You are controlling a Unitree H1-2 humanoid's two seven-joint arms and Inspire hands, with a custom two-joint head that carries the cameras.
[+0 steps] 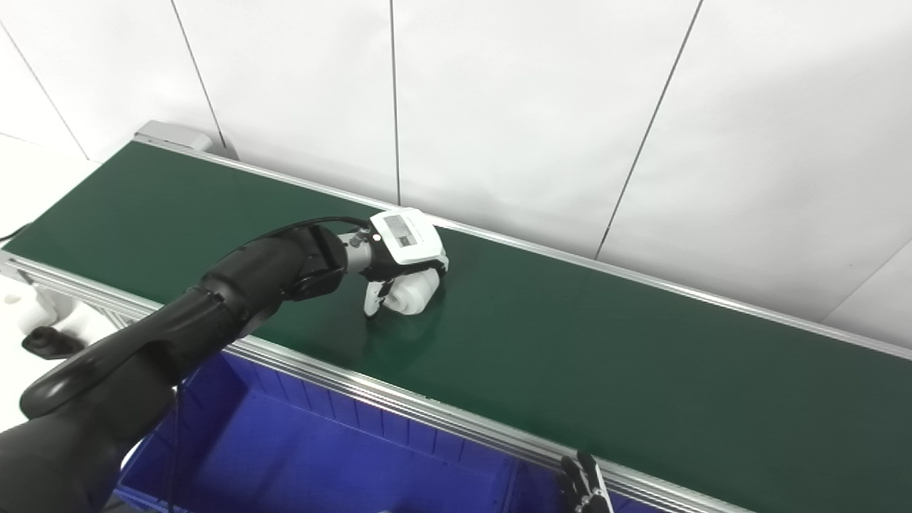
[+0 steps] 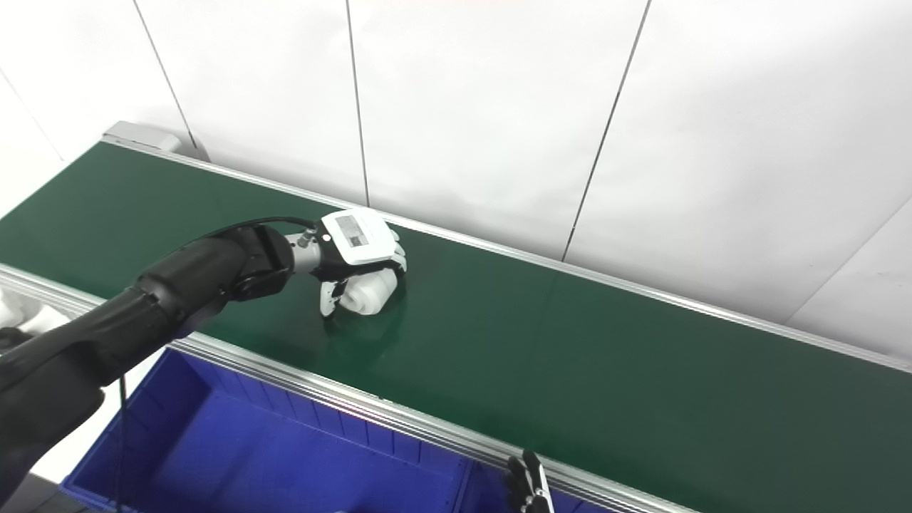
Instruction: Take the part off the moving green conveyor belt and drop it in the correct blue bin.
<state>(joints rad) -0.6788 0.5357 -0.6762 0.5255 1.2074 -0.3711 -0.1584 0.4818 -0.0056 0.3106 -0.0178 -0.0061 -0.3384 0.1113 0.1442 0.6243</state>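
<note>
The left robot hand [image 1: 402, 267] is closing around the white part [image 1: 417, 291] on the green belt [image 1: 570, 342]; the grip looks shallow, so the part may slip before reaching the blue bin [image 1: 320, 456].

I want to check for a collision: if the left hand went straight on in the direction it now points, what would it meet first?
The left hand reaches across the green belt toward the white wall, curled over a white part. Going straight on, it would likely cross bare belt, then meet the belt's far metal rail. Depth is unclear.
</note>
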